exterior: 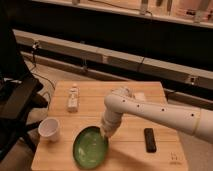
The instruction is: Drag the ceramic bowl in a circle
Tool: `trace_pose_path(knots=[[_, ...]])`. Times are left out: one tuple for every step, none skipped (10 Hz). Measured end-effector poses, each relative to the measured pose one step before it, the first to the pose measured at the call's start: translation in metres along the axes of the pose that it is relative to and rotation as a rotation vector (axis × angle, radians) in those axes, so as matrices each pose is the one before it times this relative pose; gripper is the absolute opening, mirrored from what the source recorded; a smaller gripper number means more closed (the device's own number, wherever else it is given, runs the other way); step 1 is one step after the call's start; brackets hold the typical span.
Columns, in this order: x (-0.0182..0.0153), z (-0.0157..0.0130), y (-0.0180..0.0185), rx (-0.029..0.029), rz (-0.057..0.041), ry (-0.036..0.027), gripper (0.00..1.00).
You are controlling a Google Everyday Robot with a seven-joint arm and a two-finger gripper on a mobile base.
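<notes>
I count on the wooden desk (131, 156): one glossy green ceramic bowl (90, 148), one white cup (49, 129), one white bottle (73, 98), one black block (149, 139); one claw (105, 132) at the bowl's rim.
</notes>
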Motion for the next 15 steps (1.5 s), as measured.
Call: trace_pose_path(knots=[[0.01326, -0.00246, 0.00525, 0.00399, 0.00069, 0.00067, 0.00], [0.01420, -0.00225, 0.00474, 0.00199, -0.00098, -0.00080, 0.00], [0.01480, -0.00286, 0.00442, 0.00037, 0.00370, 0.00206, 0.00], [0.00835, -0.00167, 0.00318, 0.00059, 0.00863, 0.00364, 0.00], [0.00221, -0.00058, 0.00133, -0.00070, 0.00517, 0.00270, 0.00], [-0.00195, 0.00026, -0.00140, 0.00095, 0.01087, 0.00568, 0.00], [-0.00167, 0.00028, -0.00195, 0.00253, 0.00921, 0.00903, 0.00], [-0.00047, -0.00034, 0.00000, 0.00275, 0.00288, 0.00385, 0.00], [0.00313, -0.00224, 0.00702, 0.01040, 0.00467, 0.00641, 0.00], [-0.00094, -0.00254, 0.00932, 0.00491, 0.01008, -0.00286, 0.00], [-0.00376, -0.00340, 0.01263, 0.00681, 0.01554, -0.00141, 0.00], [-0.00280, -0.00286, 0.01020, 0.00477, 0.01960, -0.00019, 0.00], [-0.00010, -0.00118, 0.00360, 0.00532, 0.01467, 0.00198, 0.00], [0.00130, 0.00043, -0.00007, 0.00572, 0.01642, 0.00205, 0.00], [0.00444, 0.00065, -0.00306, 0.00834, 0.01063, 0.00482, 0.00]])
